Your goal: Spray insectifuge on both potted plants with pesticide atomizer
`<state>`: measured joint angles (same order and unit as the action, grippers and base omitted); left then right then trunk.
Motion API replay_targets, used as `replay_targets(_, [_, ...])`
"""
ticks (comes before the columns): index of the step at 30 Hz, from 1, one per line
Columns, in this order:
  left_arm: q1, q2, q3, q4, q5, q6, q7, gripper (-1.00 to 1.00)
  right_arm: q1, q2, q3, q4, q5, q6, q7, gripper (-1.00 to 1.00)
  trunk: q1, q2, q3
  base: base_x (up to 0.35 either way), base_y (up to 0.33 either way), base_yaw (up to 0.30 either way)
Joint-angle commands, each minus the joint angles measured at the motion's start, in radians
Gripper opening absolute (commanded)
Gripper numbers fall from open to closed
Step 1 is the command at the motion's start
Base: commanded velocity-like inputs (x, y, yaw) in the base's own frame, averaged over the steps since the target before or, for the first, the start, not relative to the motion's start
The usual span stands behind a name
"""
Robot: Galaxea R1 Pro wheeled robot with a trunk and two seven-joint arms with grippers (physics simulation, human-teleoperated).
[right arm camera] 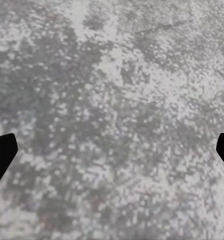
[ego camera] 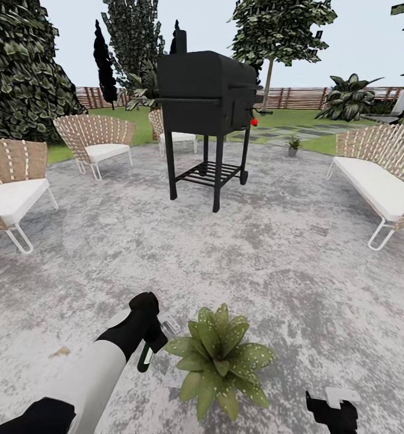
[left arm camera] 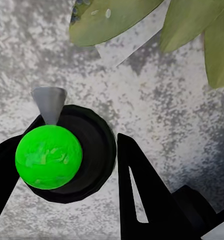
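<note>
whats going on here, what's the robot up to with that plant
The robot stands on a round grey stone patio. Its left hand is shut on a slim dark green atomizer bottle, held right beside a low rosette plant with broad speckled green leaves. From the left wrist camera the bottle's bright green top and grey nozzle sit between the fingers, leaves just ahead. The right hand hangs open over bare stone.

Speckled green potted plant [ego camera: 220, 361], mottled grey patio [ego camera: 286, 253], black grill [ego camera: 206, 96].
</note>
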<state>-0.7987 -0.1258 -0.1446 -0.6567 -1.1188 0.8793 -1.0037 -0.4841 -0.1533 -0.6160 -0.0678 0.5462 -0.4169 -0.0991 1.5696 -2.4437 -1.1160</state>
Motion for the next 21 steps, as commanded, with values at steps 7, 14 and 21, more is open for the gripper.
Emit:
replay_targets(7, [0.000,0.000,-0.001,0.000,-0.009,0.004,-0.009,-1.00,-0.001,-0.001,-0.005,0.002,0.011,-0.003,-0.006,1.00,0.000,0.000,-0.001,-0.068,-0.047,0.001])
replay_targets(14, [0.000,0.000,-0.002,0.005,-0.009,0.004,-0.009,-1.00,-0.001,0.000,-0.005,0.002,0.011,-0.003,-0.005,1.00,0.000,0.000,-0.001,-0.149,-0.213,0.130])
replay_targets(21, [0.014,0.001,-0.003,0.008,-0.006,0.003,-0.007,-1.00,-0.002,-0.002,-0.005,0.002,0.011,-0.003,-0.005,1.00,0.000,0.000,-0.001,-0.004,-0.108,0.133])
